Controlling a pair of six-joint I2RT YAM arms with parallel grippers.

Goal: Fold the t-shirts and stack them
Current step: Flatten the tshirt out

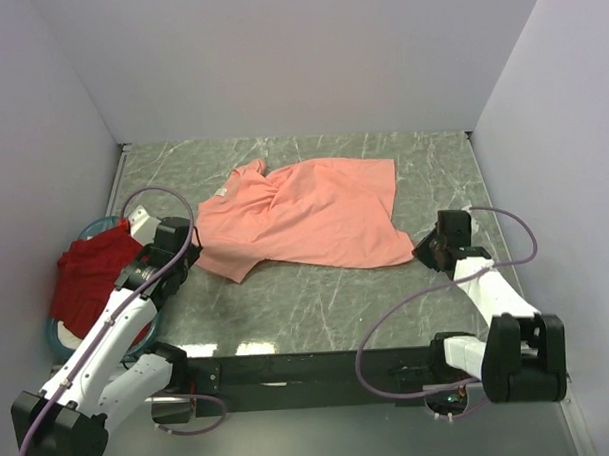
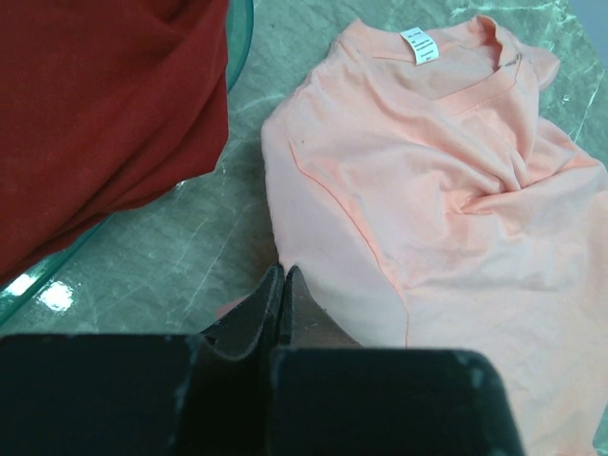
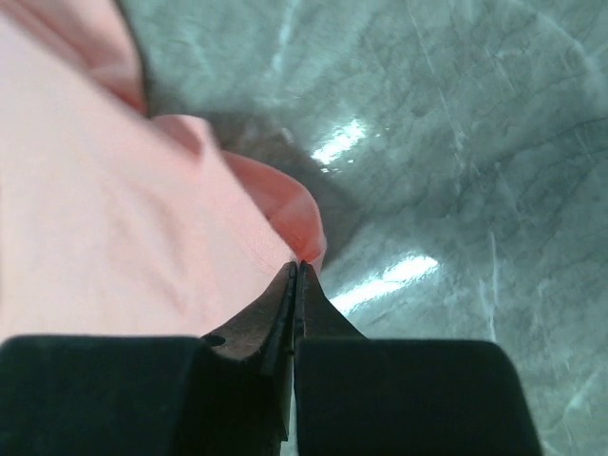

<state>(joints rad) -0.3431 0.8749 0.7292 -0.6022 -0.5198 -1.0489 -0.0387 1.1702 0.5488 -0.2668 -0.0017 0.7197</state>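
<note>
Your right end effector (image 3: 297,268) is pinching fully shut on the hem corner of the salmon-pink t-shirt (image 1: 314,213), which is lying rumpled across the surface (image 1: 317,308); your left end effector (image 2: 283,274) is apparently clamping its sleeve edge likewise. Be pulling both outward together, keeping tension even.

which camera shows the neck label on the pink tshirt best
Left wrist: the white neck label sits clear and close inside the collar of the salmon-pink t-shirt. Top external shows the whole shirt, but the label is at most a pale speck there. Right wrist shows only a fabric corner, no label.
</note>
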